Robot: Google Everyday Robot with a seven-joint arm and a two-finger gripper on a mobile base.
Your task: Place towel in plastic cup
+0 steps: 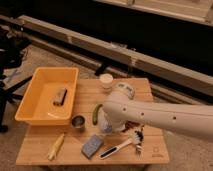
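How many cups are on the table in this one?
2. A white cup at the table's far edge; a metal cup by the yellow bin. The arm and its gripper, down at mid-table, may hide another.
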